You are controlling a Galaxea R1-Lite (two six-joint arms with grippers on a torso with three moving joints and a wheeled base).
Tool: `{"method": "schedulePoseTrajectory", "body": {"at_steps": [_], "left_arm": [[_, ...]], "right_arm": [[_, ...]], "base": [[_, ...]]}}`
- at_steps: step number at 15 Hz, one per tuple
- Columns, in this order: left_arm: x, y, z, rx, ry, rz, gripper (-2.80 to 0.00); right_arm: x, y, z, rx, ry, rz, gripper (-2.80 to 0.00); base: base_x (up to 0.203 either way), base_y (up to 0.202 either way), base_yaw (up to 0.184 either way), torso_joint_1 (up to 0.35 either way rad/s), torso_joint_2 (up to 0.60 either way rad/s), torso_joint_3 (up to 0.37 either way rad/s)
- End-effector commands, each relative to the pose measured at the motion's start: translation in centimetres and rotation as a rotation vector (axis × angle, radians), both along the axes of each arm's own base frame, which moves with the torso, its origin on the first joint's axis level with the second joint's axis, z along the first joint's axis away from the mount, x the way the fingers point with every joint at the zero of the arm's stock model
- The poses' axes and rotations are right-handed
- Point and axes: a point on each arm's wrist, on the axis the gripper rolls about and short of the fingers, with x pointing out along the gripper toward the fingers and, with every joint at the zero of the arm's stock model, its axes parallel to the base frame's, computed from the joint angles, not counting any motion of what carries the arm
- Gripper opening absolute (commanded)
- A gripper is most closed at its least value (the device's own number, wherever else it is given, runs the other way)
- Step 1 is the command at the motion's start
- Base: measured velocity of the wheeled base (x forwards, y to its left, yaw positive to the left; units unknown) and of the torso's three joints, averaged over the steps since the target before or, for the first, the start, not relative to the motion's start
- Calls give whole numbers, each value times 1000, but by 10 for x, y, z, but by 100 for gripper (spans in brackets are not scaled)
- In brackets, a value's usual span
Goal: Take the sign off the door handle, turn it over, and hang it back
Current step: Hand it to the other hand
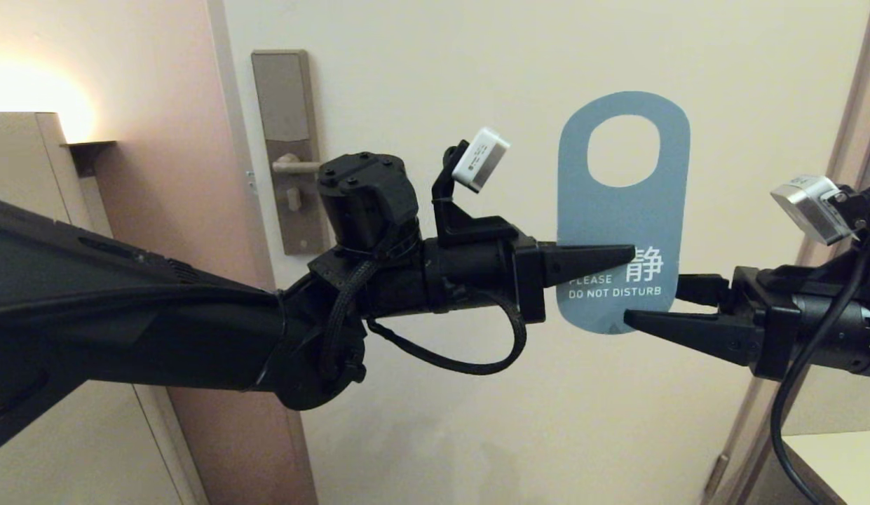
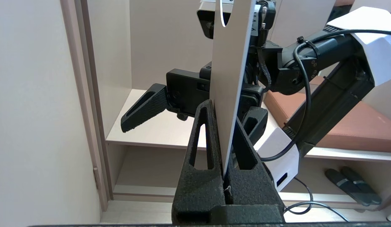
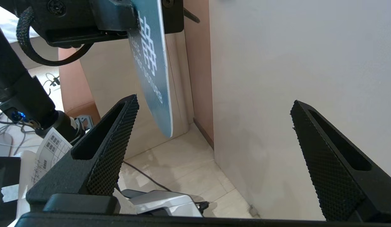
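The sign (image 1: 620, 210) hangs upright in the air in front of the door, its blue face with white lettering toward me and its hole at the top. My left gripper (image 1: 627, 256) is shut on its lower left edge; the left wrist view shows the sign's white face (image 2: 230, 78) pinched between the fingers (image 2: 203, 142). My right gripper (image 1: 655, 301) comes in from the right, open wide around the sign's lower right corner without touching it. In the right wrist view the sign (image 3: 152, 69) hangs just inside one finger (image 3: 119, 132). The door handle (image 1: 294, 167) is bare, at the far left on its lock plate (image 1: 280, 91).
The cream door (image 1: 477, 421) fills the background, with its frame and a pinkish wall (image 1: 175, 210) to the left. A pale cabinet (image 1: 21, 175) stands at far left. Low shelves with a brown cushion (image 2: 356, 126) and slippers (image 2: 353, 186) are on the right. Cables (image 3: 145, 176) lie on the floor.
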Motion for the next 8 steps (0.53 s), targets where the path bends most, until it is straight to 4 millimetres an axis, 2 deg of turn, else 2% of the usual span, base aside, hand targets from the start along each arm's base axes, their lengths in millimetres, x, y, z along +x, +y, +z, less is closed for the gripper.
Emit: {"method": "schedulePoseTrajectory", "body": {"at_steps": [1,8], "left_arm": [[0,0,1,-4,-3,-5,-280],[0,-1,0,-10,-7,-5,-280]], "right_arm": [[-1,0,2,3,-9,5,0],[-4,-1,3,5,-16,3,0]], "base": [[0,0,0,0,0,0],[0,0,0,0,0,0]]}}
